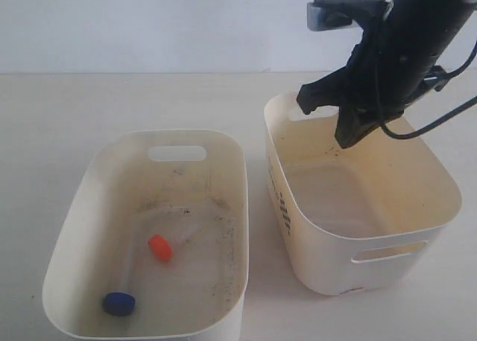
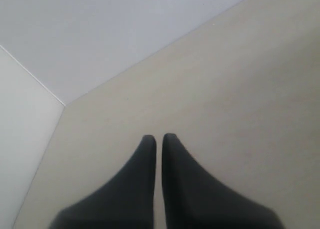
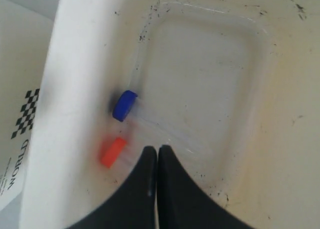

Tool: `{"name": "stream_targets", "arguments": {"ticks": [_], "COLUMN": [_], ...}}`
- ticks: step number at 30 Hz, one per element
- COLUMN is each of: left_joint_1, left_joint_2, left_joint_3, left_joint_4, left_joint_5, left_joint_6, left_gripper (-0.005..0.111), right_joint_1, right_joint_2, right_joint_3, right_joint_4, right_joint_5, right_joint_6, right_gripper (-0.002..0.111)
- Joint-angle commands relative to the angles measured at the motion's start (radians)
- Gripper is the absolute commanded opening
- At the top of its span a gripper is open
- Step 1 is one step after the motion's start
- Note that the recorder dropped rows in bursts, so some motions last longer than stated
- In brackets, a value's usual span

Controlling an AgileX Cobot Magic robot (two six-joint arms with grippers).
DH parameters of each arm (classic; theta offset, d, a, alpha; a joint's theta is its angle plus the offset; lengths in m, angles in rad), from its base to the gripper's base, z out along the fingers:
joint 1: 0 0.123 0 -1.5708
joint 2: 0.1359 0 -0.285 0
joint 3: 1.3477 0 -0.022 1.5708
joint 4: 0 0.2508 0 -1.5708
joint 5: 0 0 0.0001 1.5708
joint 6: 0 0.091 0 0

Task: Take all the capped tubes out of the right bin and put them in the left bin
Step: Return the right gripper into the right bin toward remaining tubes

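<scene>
In the right wrist view, a blue-capped tube and an orange-capped tube lie on the right bin's floor against its wall. My right gripper hangs shut and empty well above the bin's floor. In the exterior view it is above the back of the right bin, whose left wall hides those tubes. The speckled left bin holds an orange-capped tube and a blue-capped tube. My left gripper is shut and empty over bare table, outside the exterior view.
The two bins stand side by side with a narrow gap between them. A printed checkered label shows beyond the bin wall in the right wrist view. A black cable loops off the right arm over the right bin's far rim.
</scene>
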Motion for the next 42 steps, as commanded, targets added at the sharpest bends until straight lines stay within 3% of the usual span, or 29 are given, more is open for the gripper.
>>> {"name": "stream_targets", "arguments": {"ticks": [1,7,11,14,18,24,31,42], "left_joint_1": [-0.001,-0.001,-0.001,-0.001,-0.001,-0.001,-0.001,-0.001], "left_joint_2": [0.004,0.004,0.004,0.004,0.004,0.004,0.004,0.004], "left_joint_3": [-0.004,-0.004,-0.004,-0.004,-0.004,-0.004,-0.004,-0.004], "left_joint_4": [-0.003,-0.003,-0.003,-0.003,-0.003,-0.003,-0.003,-0.003], "left_joint_5": [-0.005,-0.005,-0.005,-0.005,-0.005,-0.005,-0.005,-0.005], "left_joint_6": [-0.001,-0.001,-0.001,-0.001,-0.001,-0.001,-0.001,-0.001], "left_gripper": [0.004,0.004,0.004,0.004,0.004,0.004,0.004,0.004], "right_joint_1": [-0.008,0.001,0.013,0.013,0.013,0.013,0.013,0.013], "right_joint_2": [0.06,0.101,0.098,0.098,0.098,0.1,0.135,0.176], "right_joint_3": [-0.003,-0.003,-0.003,-0.003,-0.003,-0.003,-0.003,-0.003], "right_joint_4": [0.005,0.012,-0.021,-0.031,-0.031,-0.033,-0.056,-0.052], "right_joint_5": [-0.04,-0.025,0.057,0.012,-0.012,0.038,0.129,0.129], "right_joint_6": [-0.012,-0.079,-0.46,-0.717,-0.841,-1.283,-1.354,-1.352], "right_gripper": [0.0,0.0,0.0,0.0,0.0,0.0,0.0,0.0]}}
